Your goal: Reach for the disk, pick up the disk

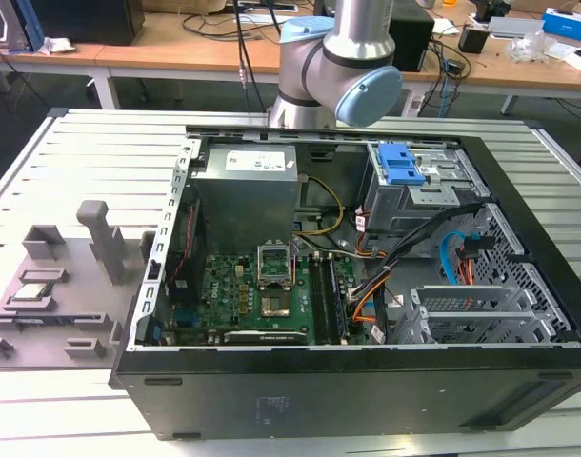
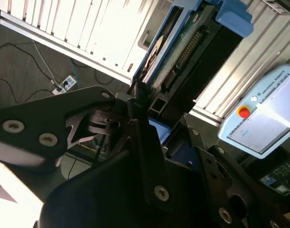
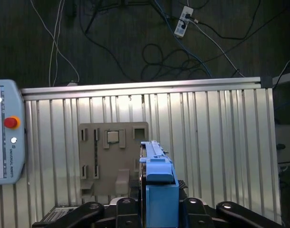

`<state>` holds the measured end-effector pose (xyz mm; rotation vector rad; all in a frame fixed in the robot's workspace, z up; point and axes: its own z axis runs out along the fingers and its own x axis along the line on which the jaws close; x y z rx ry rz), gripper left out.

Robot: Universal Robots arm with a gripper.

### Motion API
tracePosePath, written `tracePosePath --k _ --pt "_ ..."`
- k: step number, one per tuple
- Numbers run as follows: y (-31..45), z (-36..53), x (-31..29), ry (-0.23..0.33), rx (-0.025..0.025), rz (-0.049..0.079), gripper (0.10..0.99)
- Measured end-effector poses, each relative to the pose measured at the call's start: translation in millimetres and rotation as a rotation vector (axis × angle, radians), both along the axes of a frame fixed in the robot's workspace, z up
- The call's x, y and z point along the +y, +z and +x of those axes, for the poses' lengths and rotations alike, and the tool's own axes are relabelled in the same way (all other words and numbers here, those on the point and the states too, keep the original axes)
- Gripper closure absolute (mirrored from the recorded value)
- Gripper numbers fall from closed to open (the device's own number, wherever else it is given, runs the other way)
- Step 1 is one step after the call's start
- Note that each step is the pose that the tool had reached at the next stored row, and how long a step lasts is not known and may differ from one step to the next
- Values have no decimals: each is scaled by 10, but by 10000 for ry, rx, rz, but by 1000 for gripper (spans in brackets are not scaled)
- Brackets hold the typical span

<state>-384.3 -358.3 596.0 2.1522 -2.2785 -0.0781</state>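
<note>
1. The computer case [image 1: 348,381] lies on the table [image 1: 100,152], with the arm [image 1: 338,67] behind it.
2. Inside the case, the power-supply box [image 1: 248,195] sits at the back. The circuit board [image 1: 243,290] lies before it, and the drive cage [image 1: 424,186] is on the exterior view's right.
3. A plate [image 1: 52,295] lies on the table, on the exterior view's left of the case.
4. In the first wrist view, the disk [image 3: 159,190] stands clamped in the gripper [image 3: 159,207], above the table.

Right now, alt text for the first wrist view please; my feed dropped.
The gripper holds the disk edge-on by its blue carrier frame, above a ribbed aluminium table. On the table lies a grey fixture plate with a square chip; a teach pendant sits at the table's side, and a power strip lies on the dark floor beyond.
</note>
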Motion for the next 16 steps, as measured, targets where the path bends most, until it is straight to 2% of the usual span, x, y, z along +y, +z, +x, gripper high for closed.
tracePosePath --k 3,13,16 --pt "-39 54 -1 1 -1 -51 718" --pt "-215 169 -1 1 2 -53 718" --pt "-288 226 -1 1 1 -53 718"
